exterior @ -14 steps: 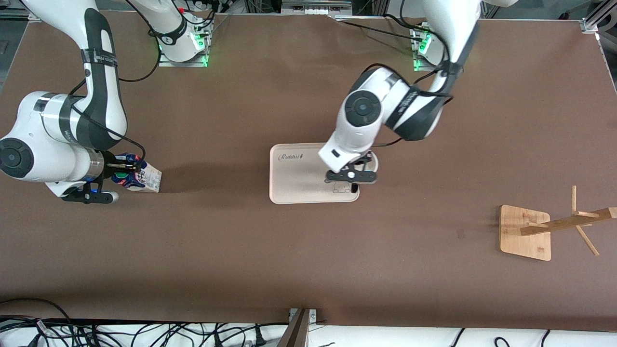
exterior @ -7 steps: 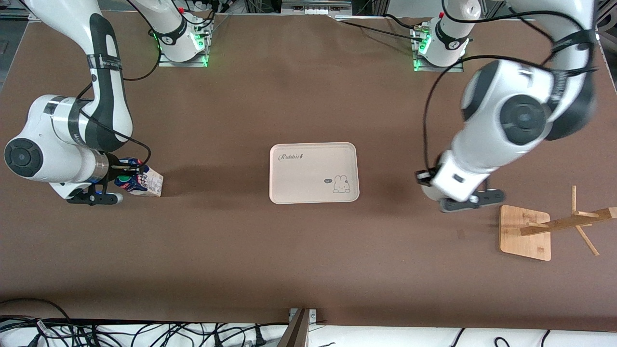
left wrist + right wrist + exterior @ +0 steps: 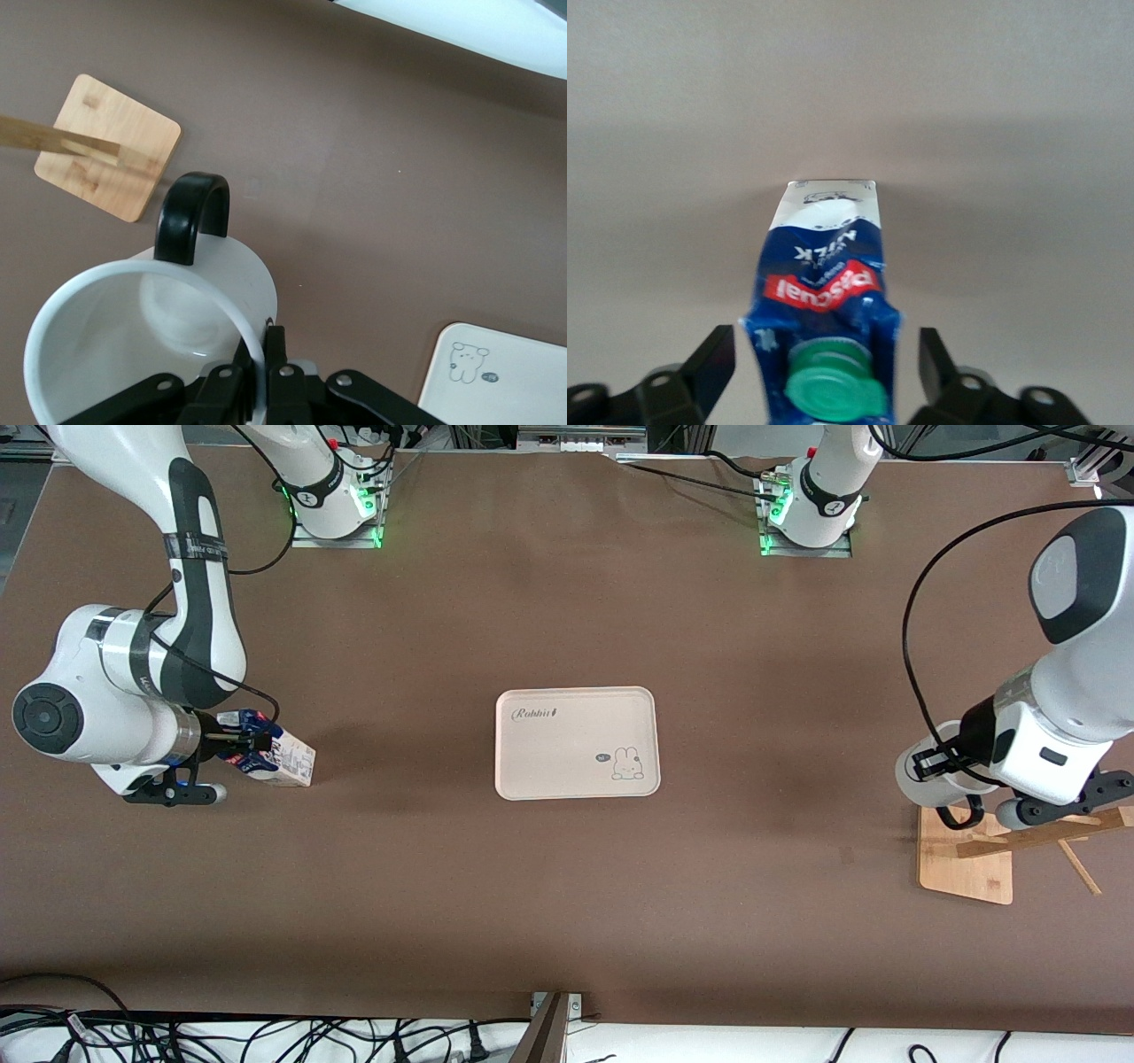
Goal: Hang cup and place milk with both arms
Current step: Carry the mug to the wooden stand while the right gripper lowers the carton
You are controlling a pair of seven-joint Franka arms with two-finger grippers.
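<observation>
Now milk (image 3: 824, 292) lies between open right gripper (image 3: 824, 372) fingers.

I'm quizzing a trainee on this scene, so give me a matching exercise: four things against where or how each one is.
1 cup
2 milk
3 tray
4 wooden rack

A bare, mid-table
B between the right gripper's open fingers
C at the left arm's end of the table
D rim pinched by the left gripper

Pairs: 1-D, 2-B, 3-A, 4-C
</observation>
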